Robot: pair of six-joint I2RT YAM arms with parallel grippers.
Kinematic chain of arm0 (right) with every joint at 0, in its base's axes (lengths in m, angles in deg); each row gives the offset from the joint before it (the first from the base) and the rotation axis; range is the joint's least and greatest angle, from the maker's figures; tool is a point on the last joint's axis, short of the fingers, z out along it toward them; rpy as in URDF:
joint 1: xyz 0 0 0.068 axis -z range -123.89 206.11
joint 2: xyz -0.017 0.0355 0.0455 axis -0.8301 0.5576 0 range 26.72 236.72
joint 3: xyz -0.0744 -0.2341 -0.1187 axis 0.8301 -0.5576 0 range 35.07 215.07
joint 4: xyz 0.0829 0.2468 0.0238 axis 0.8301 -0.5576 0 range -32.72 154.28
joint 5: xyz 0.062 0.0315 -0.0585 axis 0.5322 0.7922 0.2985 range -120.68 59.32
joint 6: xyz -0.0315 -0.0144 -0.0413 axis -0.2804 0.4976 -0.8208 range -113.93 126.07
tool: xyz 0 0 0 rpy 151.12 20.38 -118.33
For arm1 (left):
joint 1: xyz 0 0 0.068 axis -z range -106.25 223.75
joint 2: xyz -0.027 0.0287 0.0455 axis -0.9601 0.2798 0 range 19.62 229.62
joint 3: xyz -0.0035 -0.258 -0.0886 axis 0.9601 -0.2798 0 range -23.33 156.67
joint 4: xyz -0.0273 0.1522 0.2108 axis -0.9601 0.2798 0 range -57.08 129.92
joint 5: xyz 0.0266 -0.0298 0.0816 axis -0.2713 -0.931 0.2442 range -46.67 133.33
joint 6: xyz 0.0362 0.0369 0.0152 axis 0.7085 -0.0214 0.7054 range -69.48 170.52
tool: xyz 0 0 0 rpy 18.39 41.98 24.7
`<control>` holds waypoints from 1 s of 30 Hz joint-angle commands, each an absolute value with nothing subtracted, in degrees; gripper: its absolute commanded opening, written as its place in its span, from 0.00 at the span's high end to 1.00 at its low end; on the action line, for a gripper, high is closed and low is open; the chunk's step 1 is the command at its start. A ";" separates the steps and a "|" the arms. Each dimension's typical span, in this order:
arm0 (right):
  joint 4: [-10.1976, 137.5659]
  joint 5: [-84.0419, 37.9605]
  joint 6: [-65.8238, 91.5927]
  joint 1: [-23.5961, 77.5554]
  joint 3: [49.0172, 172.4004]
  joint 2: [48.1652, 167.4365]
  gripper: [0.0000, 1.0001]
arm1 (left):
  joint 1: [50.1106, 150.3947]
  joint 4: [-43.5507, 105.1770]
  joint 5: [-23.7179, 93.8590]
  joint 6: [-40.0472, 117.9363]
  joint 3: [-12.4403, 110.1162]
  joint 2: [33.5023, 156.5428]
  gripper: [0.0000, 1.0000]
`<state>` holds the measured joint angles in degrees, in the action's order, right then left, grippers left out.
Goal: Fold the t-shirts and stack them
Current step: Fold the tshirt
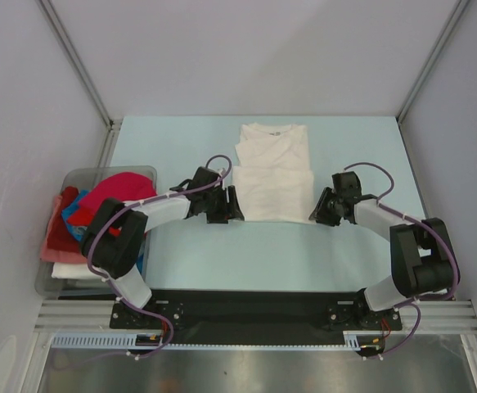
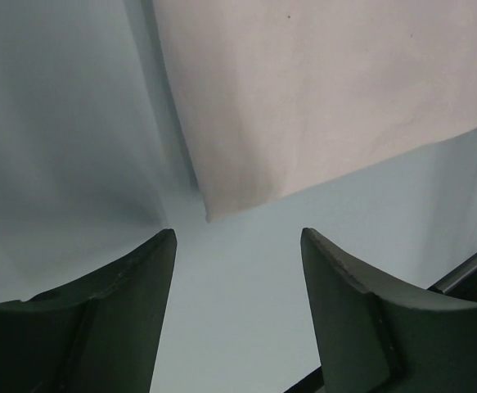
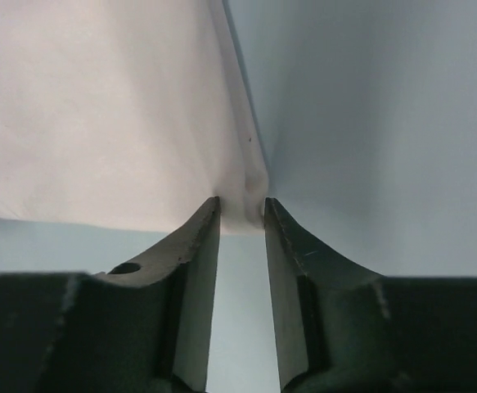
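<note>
A smooth white t-shirt (image 1: 273, 173) lies folded flat, mid-table (image 1: 189, 262). At the left, a clear plastic bin (image 1: 54, 282) holds crumpled red, blue and pink tees (image 1: 115, 192). The left gripper (image 2: 238, 236) gapes wide, just short of the shirt's near-left corner. The right gripper (image 3: 241, 203) stands narrow about the near-right corner; I cannot tell whether it pinches the cloth.

Corner of white t-shirt (image 3: 99, 106) between the right gripper's (image 3: 241, 211) narrowly parted fingers (image 3: 195, 270)

Both your arms reach inward with elbows bent. Your left gripper (image 2: 238, 237) holds its jaws wide apart; your right gripper (image 3: 240, 205) shows only a slim gap.
</note>
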<state>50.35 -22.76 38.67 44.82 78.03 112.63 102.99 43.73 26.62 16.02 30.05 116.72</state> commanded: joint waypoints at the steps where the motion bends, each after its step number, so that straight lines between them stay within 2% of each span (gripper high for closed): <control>1: 53.38 -20.93 39.29 44.68 78.23 113.64 0.68 | 103.20 40.13 27.60 15.37 29.06 116.21 0.33; 3: 54.08 -20.49 39.90 44.59 77.88 113.99 0.80 | 103.20 39.51 27.51 15.19 28.53 116.12 0.34; 4: 54.17 -20.40 39.99 44.59 77.79 114.08 0.94 | 103.20 39.25 26.99 15.02 28.26 116.47 0.36; 6: 54.35 -20.40 40.34 44.59 77.61 113.73 1.00 | 103.28 38.72 26.55 14.84 28.17 116.91 0.42; 11: 54.00 -20.49 40.26 44.68 77.52 112.59 1.00 | 103.20 37.31 26.19 14.23 28.43 119.28 0.50; 17: 53.74 -20.13 40.09 44.77 77.35 111.45 1.00 | 103.20 36.70 27.77 14.31 31.07 122.71 0.63; 21: 51.63 -20.13 39.30 44.68 78.05 110.48 1.00 | 103.28 39.67 30.05 16.42 33.62 123.24 1.00; 30: 41.35 -19.70 38.15 45.03 79.99 102.05 1.00 | 103.28 46.27 30.33 19.59 28.01 110.68 1.00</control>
<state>46.61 -20.03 39.43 44.75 77.88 105.83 103.16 43.03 29.55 17.16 30.29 116.96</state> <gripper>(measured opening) 0.011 0.014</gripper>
